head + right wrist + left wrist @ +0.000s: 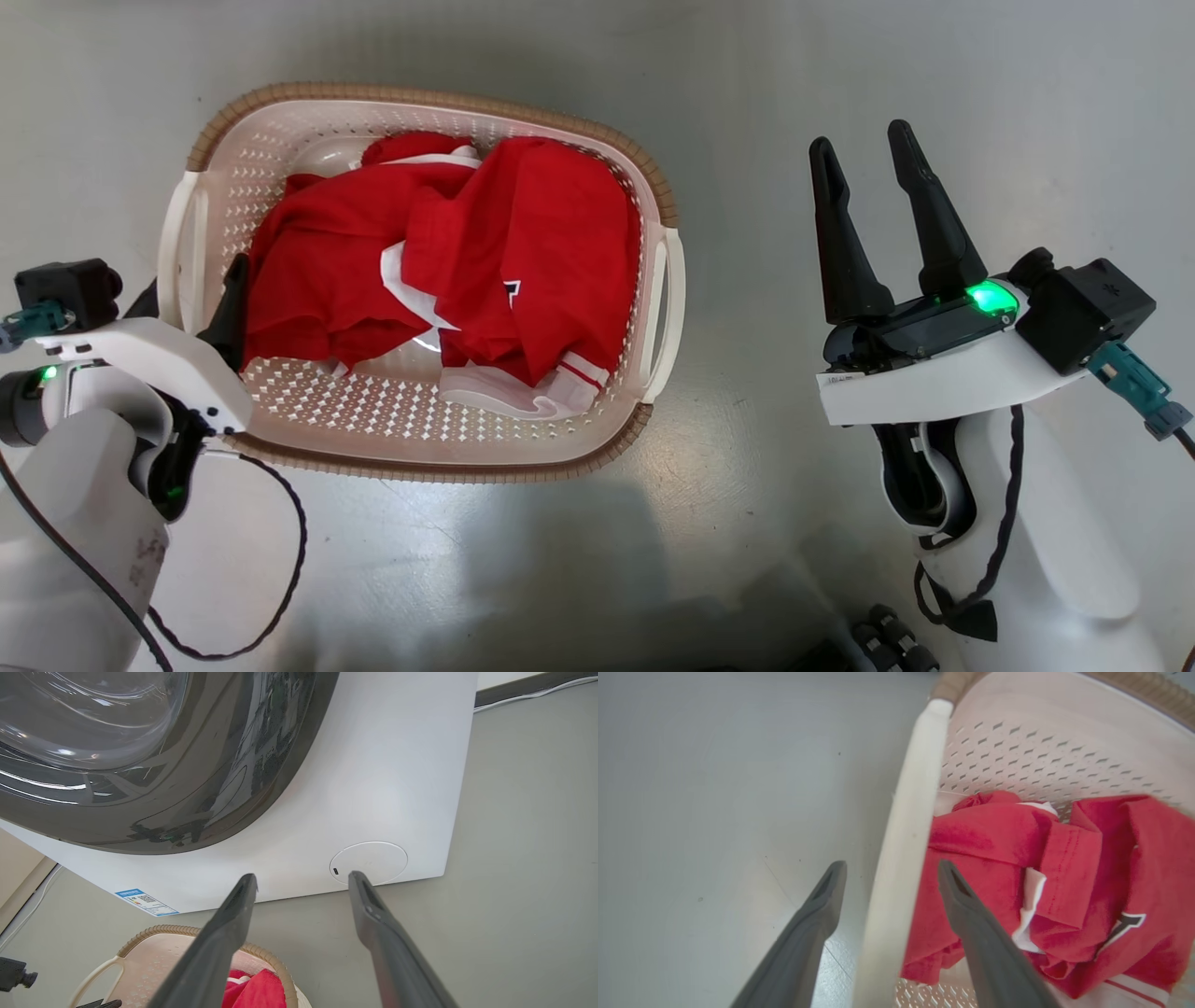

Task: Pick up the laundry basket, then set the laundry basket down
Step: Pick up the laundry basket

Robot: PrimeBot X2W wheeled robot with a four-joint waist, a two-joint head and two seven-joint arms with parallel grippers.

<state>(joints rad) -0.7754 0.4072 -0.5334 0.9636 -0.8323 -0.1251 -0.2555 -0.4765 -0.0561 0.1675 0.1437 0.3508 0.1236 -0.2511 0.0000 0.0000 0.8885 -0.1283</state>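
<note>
The laundry basket stands on the grey floor, cream-white and perforated with a brown rim, holding red and white clothes. My left gripper is open at the basket's left side. In the left wrist view its fingers straddle the white left handle, one outside the basket and one inside by the red clothes, apart from the handle. My right gripper is open over bare floor, well right of the right handle. In the right wrist view the right gripper points past the basket.
A white washer with a dark glass door stands beyond the basket. Grey floor spreads right of the basket and in front of it. A black cable loops from my left arm near the basket's front rim.
</note>
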